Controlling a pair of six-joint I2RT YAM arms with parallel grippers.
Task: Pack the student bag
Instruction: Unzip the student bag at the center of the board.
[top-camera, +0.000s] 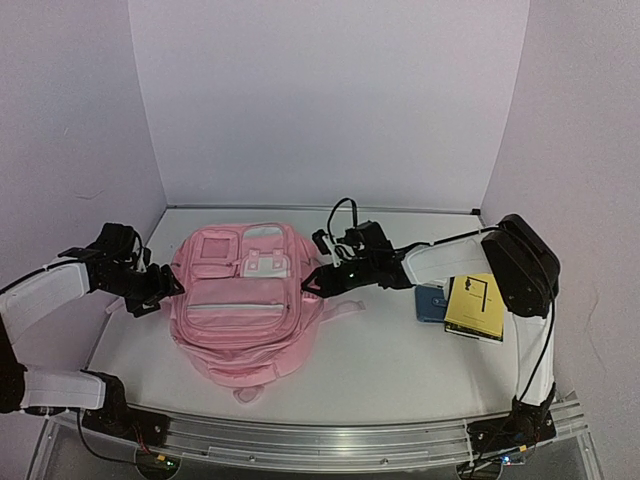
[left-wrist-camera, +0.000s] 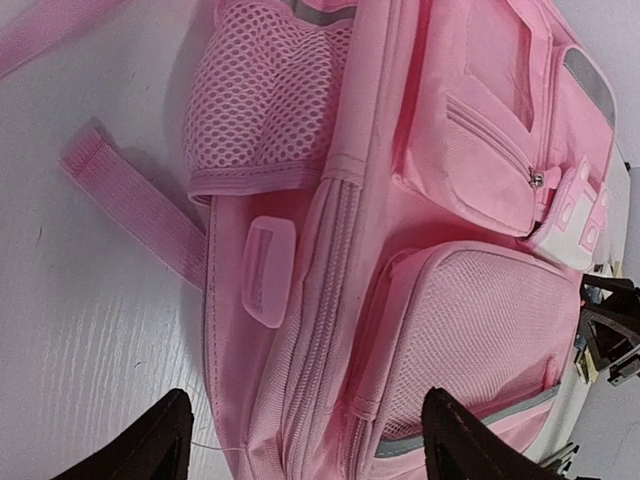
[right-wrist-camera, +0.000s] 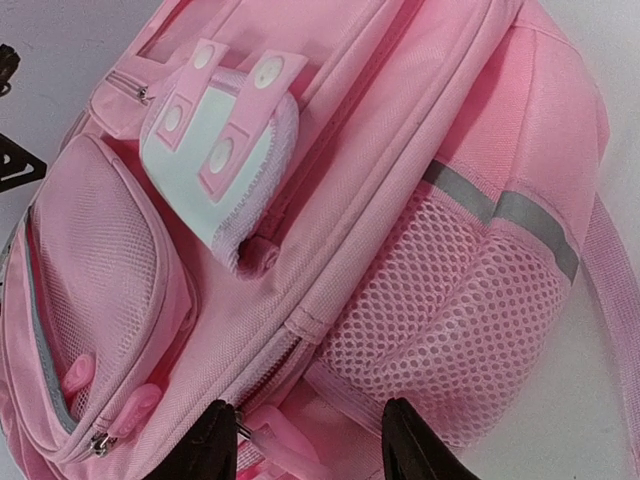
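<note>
One student bag (top-camera: 238, 305) lies flat; left gripper (top-camera: 170, 288) and right gripper (top-camera: 309, 283) flank it, both with fingers apart. Two books: yellow book (top-camera: 474, 305) lies beside blue book (top-camera: 431, 302).

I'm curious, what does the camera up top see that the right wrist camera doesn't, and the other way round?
Only the top view: the yellow book with a blue item next to it, and the left pincer at the bag's left side. Only the right wrist view: close detail, such as the mesh side pocket, the grey stripe above it and a metal zip pull. Both: the pink student bag, its white snap flap and the open right pincer.
</note>
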